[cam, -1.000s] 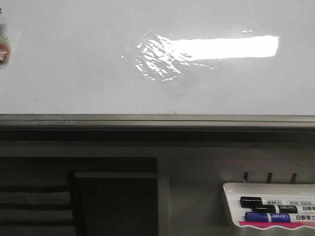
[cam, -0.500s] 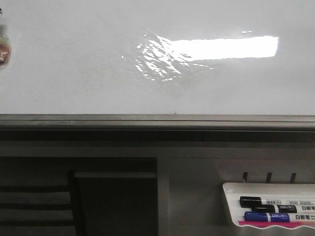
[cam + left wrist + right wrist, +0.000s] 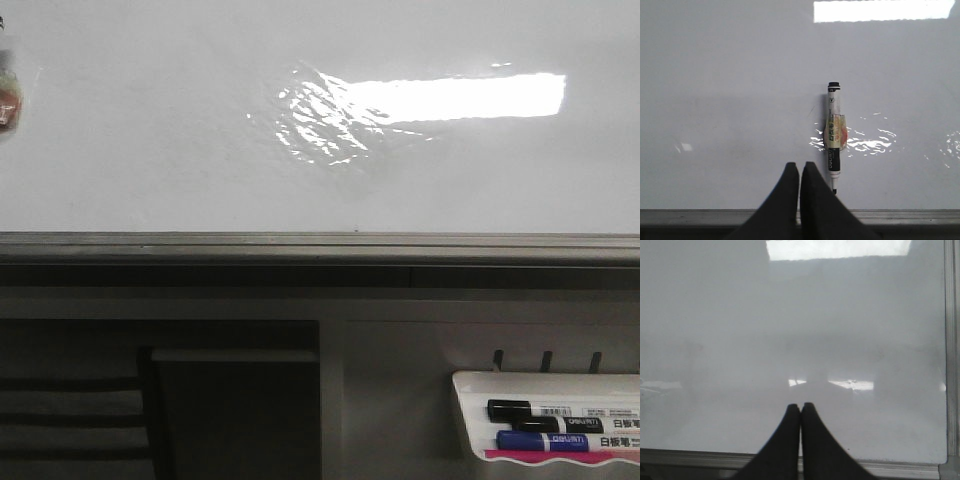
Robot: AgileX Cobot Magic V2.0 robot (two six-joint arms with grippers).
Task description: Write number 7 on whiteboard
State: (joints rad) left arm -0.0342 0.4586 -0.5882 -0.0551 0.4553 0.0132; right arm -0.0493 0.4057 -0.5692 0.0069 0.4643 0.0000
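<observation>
The whiteboard (image 3: 150,130) fills the upper front view, glossy white with a bright rectangular reflection and a grey lower rail (image 3: 320,245). No number 7 shows on it. In the left wrist view a black-and-white marker (image 3: 834,137) with a yellow and red label rests upright against the board (image 3: 715,100), tip down. My left gripper (image 3: 799,165) is shut and empty, just beside the marker's lower end. My right gripper (image 3: 800,405) is shut and empty in front of bare board (image 3: 790,315). Neither gripper shows in the front view.
A small white tray (image 3: 550,420) at the lower right holds two black markers (image 3: 545,412) and a blue marker (image 3: 550,441). A dark opening (image 3: 235,415) lies below the rail. The board's right frame edge (image 3: 951,340) shows in the right wrist view.
</observation>
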